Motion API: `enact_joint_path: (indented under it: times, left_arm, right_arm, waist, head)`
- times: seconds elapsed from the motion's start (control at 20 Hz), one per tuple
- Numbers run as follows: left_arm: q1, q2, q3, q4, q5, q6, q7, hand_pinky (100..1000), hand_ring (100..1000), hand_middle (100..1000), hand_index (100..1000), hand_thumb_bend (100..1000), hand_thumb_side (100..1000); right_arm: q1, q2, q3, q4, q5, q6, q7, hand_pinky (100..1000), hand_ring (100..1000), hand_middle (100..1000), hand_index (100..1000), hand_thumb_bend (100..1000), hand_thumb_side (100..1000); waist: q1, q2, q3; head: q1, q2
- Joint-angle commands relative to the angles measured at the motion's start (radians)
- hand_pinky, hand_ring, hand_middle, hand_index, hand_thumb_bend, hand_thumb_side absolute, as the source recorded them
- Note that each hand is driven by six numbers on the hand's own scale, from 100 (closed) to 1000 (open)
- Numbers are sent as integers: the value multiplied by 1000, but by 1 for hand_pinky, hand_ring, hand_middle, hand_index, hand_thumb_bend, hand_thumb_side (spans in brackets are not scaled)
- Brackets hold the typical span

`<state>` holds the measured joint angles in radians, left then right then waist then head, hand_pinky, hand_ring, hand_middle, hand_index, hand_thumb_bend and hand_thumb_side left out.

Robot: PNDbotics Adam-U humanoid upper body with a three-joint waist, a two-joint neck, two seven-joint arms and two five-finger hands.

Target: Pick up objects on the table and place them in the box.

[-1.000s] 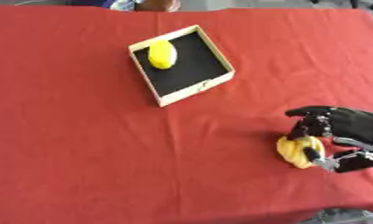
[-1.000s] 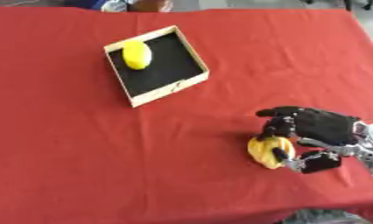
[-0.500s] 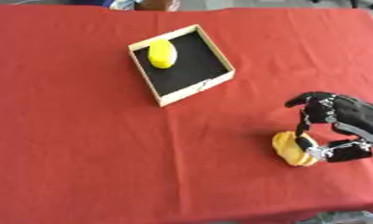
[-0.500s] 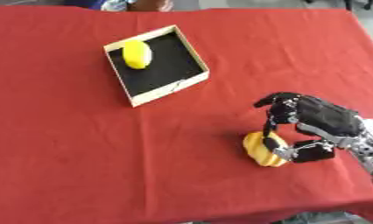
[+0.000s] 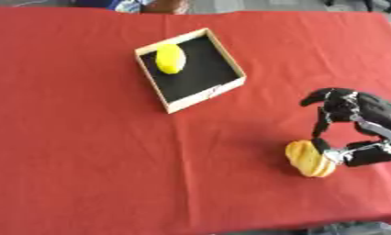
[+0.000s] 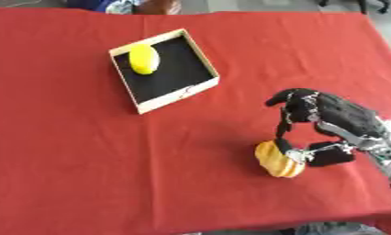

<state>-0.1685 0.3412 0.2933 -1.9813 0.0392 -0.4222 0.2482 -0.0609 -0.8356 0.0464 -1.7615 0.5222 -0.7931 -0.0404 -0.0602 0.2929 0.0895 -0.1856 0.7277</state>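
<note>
- Done: a yellow fruit [image 5: 170, 58] already lies in the box [image 5: 230, 69], at its far left corner.
- Left: an orange, ridged object [image 5: 309, 159] on the near right of the red tablecloth [image 5: 86, 151].
- The right hand [image 6: 331, 124] is just over it, thumb and fingers apart, not holding it as far as I can tell.

Red-covered worktop [image 5: 86, 160] with a box and a bun on it.

The red cloth covers the whole worktop, out to its far edge. A shallow box [image 5: 205, 93] with pale walls and a black floor lies askew in the far middle, one corner pointing away. Well apart from it, toward the near right, an orange-yellow ridged bun [image 5: 309, 159] sits on the cloth. The left quarter and the near middle of the cloth show only red.
</note>
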Motion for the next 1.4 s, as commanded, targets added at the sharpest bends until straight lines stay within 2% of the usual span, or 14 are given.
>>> enact_joint_path:
  times: [0.05, 0.2, 0.35, 0.45, 0.55, 0.75, 0.85, 1.0, 1.2, 1.3, 1.4]
  left_arm:
    - [-10, 11, 5, -19, 3, 2, -1, 906, 755, 819, 877, 174, 758]
    - [-12, 12, 5, -19, 3, 2, -2, 907, 755, 819, 878, 175, 758]
    - [-11, 12, 6, -19, 2, 4, -3, 906, 755, 819, 878, 175, 758]
    - [-12, 13, 7, -19, 2, 4, -2, 906, 755, 819, 878, 174, 758]
    - [-12, 14, 6, -19, 2, 3, -2, 906, 755, 819, 878, 175, 759]
    - [-12, 13, 5, -19, 3, 5, -4, 906, 754, 819, 878, 175, 759]
    - [-13, 12, 5, -19, 3, 5, -4, 906, 754, 819, 878, 175, 759]
    - [-15, 10, 3, -19, 4, 6, -6, 907, 754, 819, 877, 175, 759]
    - [-17, 8, 1, -19, 6, 8, -8, 907, 753, 819, 877, 175, 759]
    - [-17, 7, 1, -19, 7, 8, -10, 907, 753, 819, 877, 176, 760]
    - [-18, 6, 1, -19, 8, 9, -10, 907, 753, 819, 877, 177, 760]
  right_arm:
    - [7, -53, -26, -13, -22, 0, 21, 853, 875, 500, 726, 100, 182]
    - [32, -68, -36, -16, -10, -18, 73, 900, 974, 602, 903, 100, 190]
    - [54, -82, -45, -15, 16, -54, 134, 955, 1000, 704, 965, 100, 176]
    - [64, -87, -49, -15, 39, -78, 170, 975, 1000, 730, 970, 100, 350]
    - [70, -89, -51, -14, 59, -98, 199, 986, 1000, 747, 975, 100, 420]
    - [76, -88, -61, -7, 90, -110, 217, 995, 1000, 758, 978, 100, 350]
    - [76, -83, -60, -2, 102, -107, 216, 993, 1000, 756, 977, 100, 351]
    - [70, -71, -57, 4, 118, -91, 209, 991, 1000, 754, 976, 100, 350]
    - [53, -58, -55, 9, 171, -49, 178, 1000, 1000, 776, 979, 100, 273]
    - [47, -54, -50, 8, 205, -39, 164, 1000, 1000, 796, 986, 100, 263]
    - [46, -50, -44, 10, 235, -37, 154, 1000, 1000, 806, 986, 100, 291]
  waist:
    - [0, -18, -1]
    - [-2, -17, -4]
    - [-2, -17, -6]
    - [-1, -17, -7]
    - [0, -17, -8]
    - [0, -17, -11]
    - [1, -16, -10]
    - [1, -14, -9]
    - [1, -13, -5]
    - [2, -12, -3]
    - [1, -10, -3]
  head:
    - [3, -10]
    - [6, -10]
    - [7, -9]
    - [7, -9]
    - [7, -10]
    - [6, -9]
    - [5, -10]
    - [3, -10]
    - [1, -11]
    - [2, -12]
    - [1, -11]
